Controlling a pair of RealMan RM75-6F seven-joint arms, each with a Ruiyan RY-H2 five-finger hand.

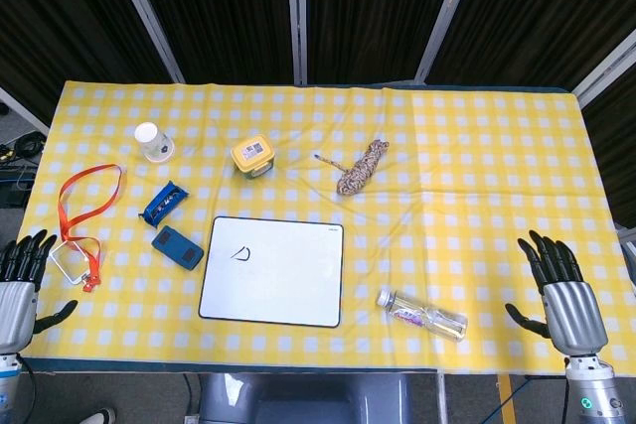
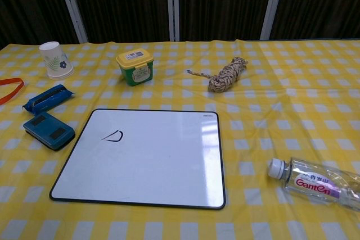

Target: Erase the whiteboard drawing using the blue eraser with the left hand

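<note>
The white whiteboard (image 1: 288, 280) (image 2: 152, 164) lies flat at the table's front centre, with a small black drawing (image 1: 241, 253) (image 2: 112, 136) near its upper left corner. Just left of the board lies the blue eraser (image 1: 178, 248) (image 2: 49, 130), flat on the cloth. My left hand (image 1: 18, 285) hangs at the table's front left corner, fingers spread and empty, well left of the eraser. Over at the front right corner my right hand (image 1: 561, 285) is also spread and holds nothing. Neither hand shows in the chest view.
A blue packet (image 1: 164, 202) (image 2: 48, 99) lies just behind the eraser. An orange lanyard (image 1: 84, 211) with a badge sits between my left hand and the eraser. Further back are a paper cup (image 1: 152, 142), a yellow-lidded tub (image 1: 252, 157) and a rope bundle (image 1: 360, 168). A plastic bottle (image 1: 422, 315) lies right of the board.
</note>
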